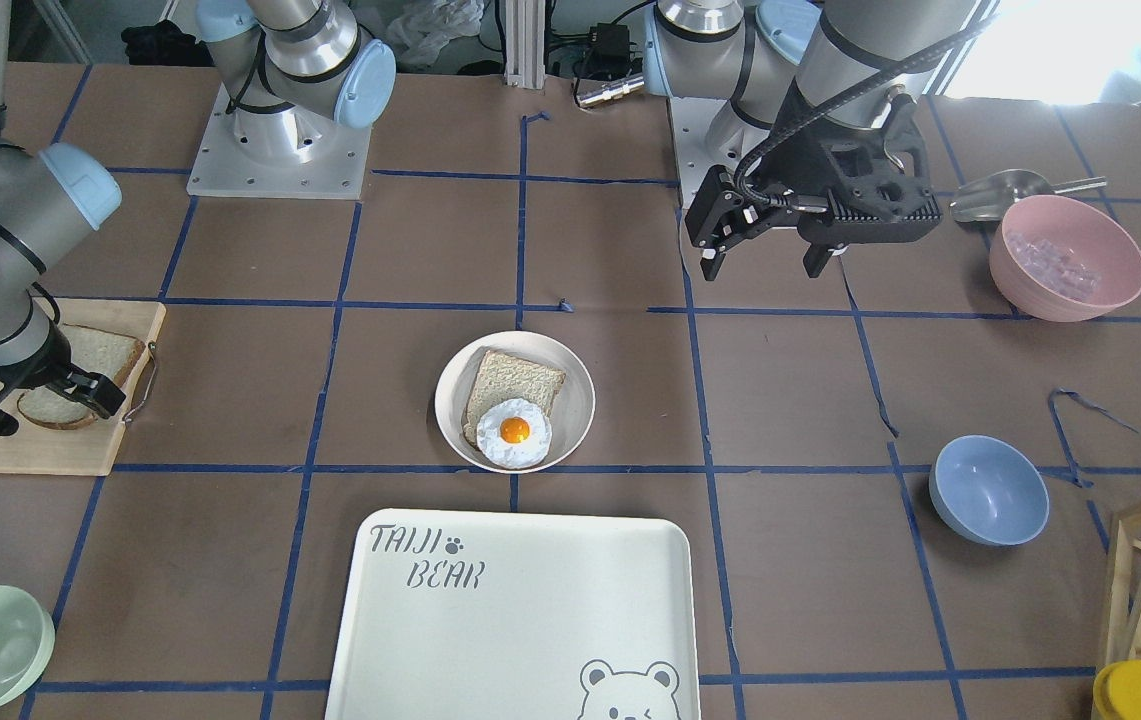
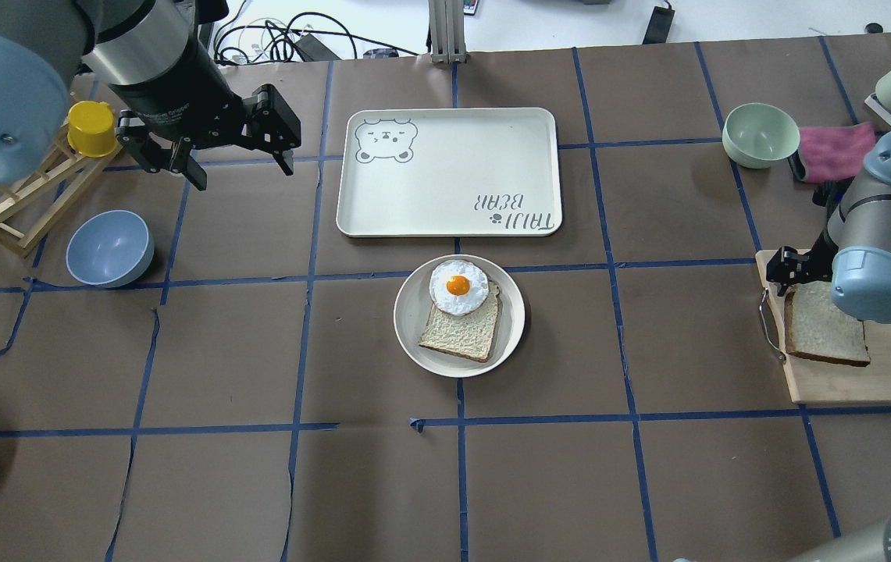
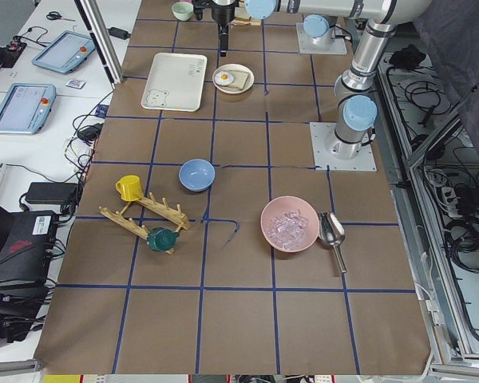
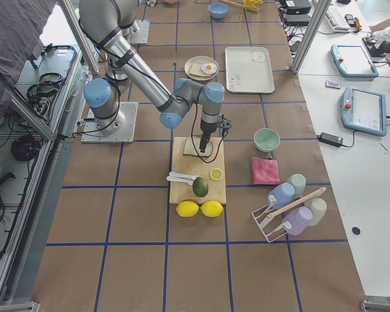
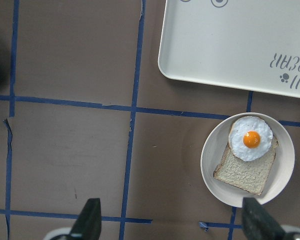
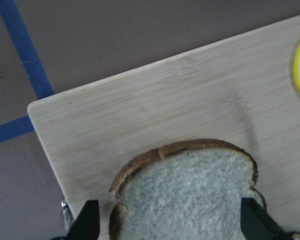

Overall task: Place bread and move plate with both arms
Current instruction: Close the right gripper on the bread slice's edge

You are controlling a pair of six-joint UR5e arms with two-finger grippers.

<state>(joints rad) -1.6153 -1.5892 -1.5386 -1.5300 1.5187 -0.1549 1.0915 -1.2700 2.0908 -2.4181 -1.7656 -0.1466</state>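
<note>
Wooden board (image 6: 140, 100): the bread (image 6: 185, 195) is laid on it, straddled by the right gripper (image 6: 172, 222), held unclenched; the plate (image 2: 411, 336) is set well apart from the board; farther still, the left gripper (image 5: 173, 222) is held released.

The only words I can read stand on the large rectangular white tray (image 1: 550, 640): "TAIJI BEAR" in grey letters, a small paw print after "TAIJI". White print on my right arm, on its black collar, is blurred; perhaps a maker's name.
</note>
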